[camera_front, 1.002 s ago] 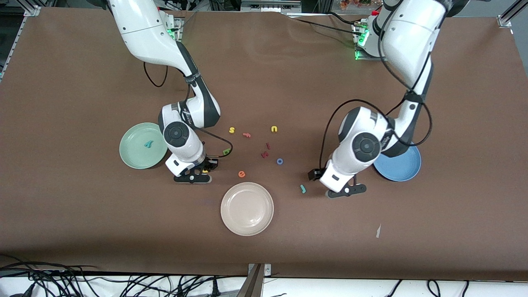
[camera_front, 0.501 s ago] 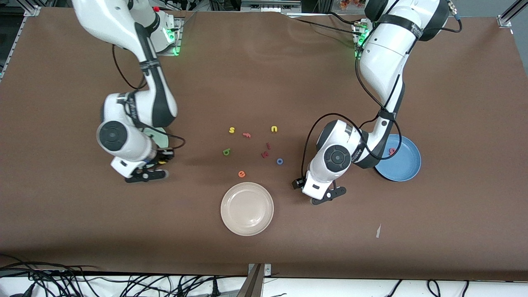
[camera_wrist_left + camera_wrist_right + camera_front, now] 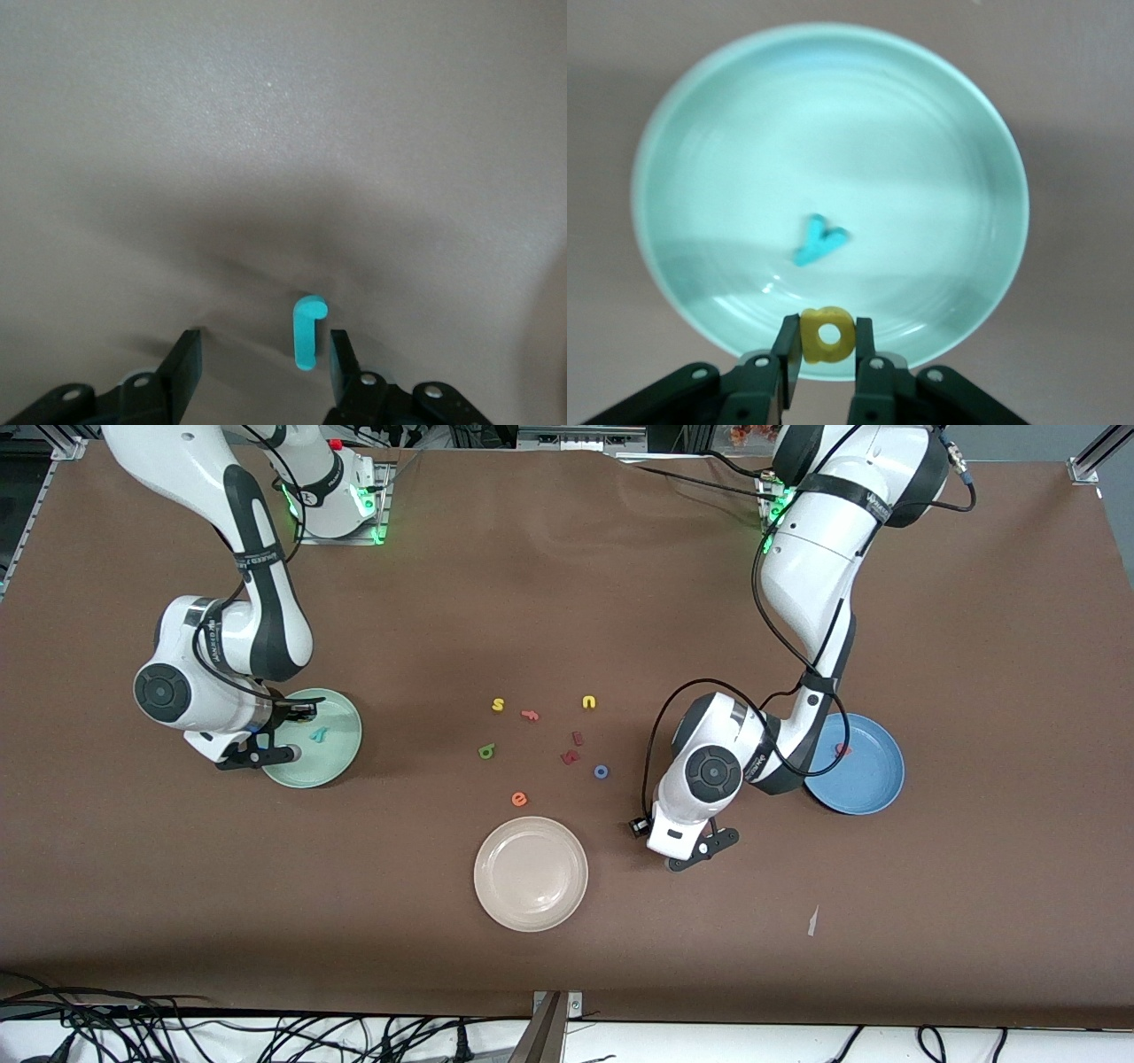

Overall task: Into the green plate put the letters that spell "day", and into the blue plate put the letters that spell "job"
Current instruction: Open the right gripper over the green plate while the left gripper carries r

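Right wrist view: my right gripper [image 3: 826,347] pinches the yellow "a" [image 3: 827,335] over the green plate [image 3: 700,133] rim, teal "y" [image 3: 819,241] inside. Better carry inward before release. My left gripper [image 3: 262,359], half-open, straddles the teal "j" [image 3: 306,330], off the plate; center first.

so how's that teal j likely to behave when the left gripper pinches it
The teal j looks like smooth plastic, so probably light but rigid. It lies flat between the fingers of the left gripper, so it should not roll, but being small and narrow it may skid or twist if one finger touches first.
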